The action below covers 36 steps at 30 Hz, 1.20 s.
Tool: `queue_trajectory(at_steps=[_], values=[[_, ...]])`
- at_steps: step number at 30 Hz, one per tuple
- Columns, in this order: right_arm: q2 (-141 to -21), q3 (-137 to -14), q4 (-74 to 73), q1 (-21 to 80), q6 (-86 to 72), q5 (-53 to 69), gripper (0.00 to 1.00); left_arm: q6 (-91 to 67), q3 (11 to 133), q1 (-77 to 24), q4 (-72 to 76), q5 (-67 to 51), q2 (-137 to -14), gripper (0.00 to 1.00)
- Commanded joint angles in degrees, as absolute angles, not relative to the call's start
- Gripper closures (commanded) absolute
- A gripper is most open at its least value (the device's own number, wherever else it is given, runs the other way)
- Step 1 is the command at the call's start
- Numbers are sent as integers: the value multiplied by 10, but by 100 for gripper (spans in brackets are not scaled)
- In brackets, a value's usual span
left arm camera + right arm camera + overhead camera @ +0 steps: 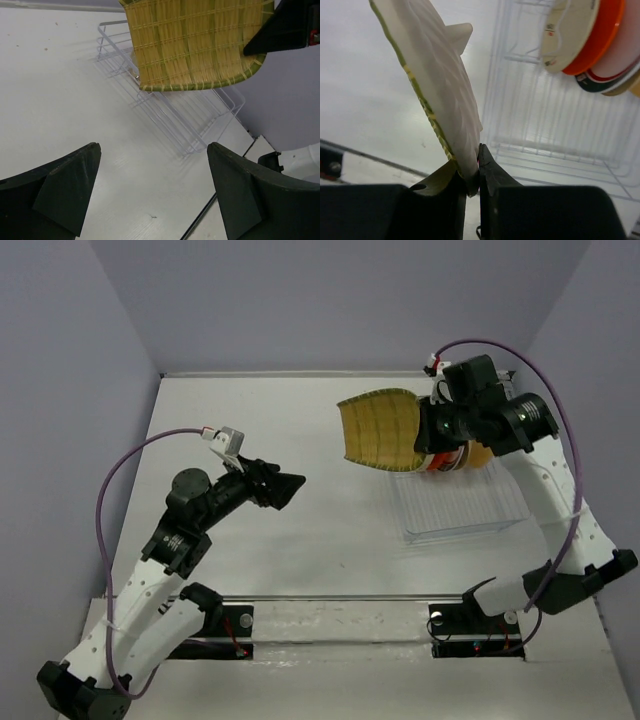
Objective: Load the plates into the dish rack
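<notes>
The right gripper [477,160] is clamped on one edge of the ribbed yellow-green plate [380,428], which hangs on edge in the air over the far left corner of the wire dish rack [460,505]. Several round plates [590,40] stand upright together at the rack's far end. The left gripper [290,488], fingers wide apart and holding nothing, hovers above the table [300,570], well left of the rack.
</notes>
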State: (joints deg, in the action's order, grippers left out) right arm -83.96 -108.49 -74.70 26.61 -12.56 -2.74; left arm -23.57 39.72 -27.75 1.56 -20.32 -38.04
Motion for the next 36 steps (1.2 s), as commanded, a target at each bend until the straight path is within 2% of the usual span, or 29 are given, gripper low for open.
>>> queue_trajectory(at_steps=[1,5,16,17,19,20,22,24,27,29,31,36], values=[[-753,-1035,-636,267,-113,158,93,-323,374,-280,132,-247,-400,1],[-723,-963,-590,267,-107,248,93,-380,343,-276,261,-281,-451,1],[-699,-849,-473,267,-102,391,93,-453,334,-272,417,-322,-557,3],[-700,-844,-466,267,-104,405,93,-470,323,-272,454,-336,-567,21],[-701,-836,-451,267,-106,409,93,-490,308,-272,495,-345,-571,45],[-701,-827,-443,267,-112,409,93,-497,302,-272,518,-346,-572,76],[-694,-819,-415,267,-126,407,93,-511,291,-272,533,-338,-570,93],[-685,-806,-380,267,-141,396,90,-535,280,-272,554,-326,-563,95],[-655,-745,-303,267,-197,381,72,-593,241,-272,636,-288,-552,95],[-614,-700,-206,267,-258,364,57,-647,215,-272,697,-264,-545,95],[-576,-624,-104,267,-327,355,47,-675,211,-273,724,-241,-542,95],[-542,-515,46,286,-410,316,41,-686,226,-279,732,-220,-533,95]])
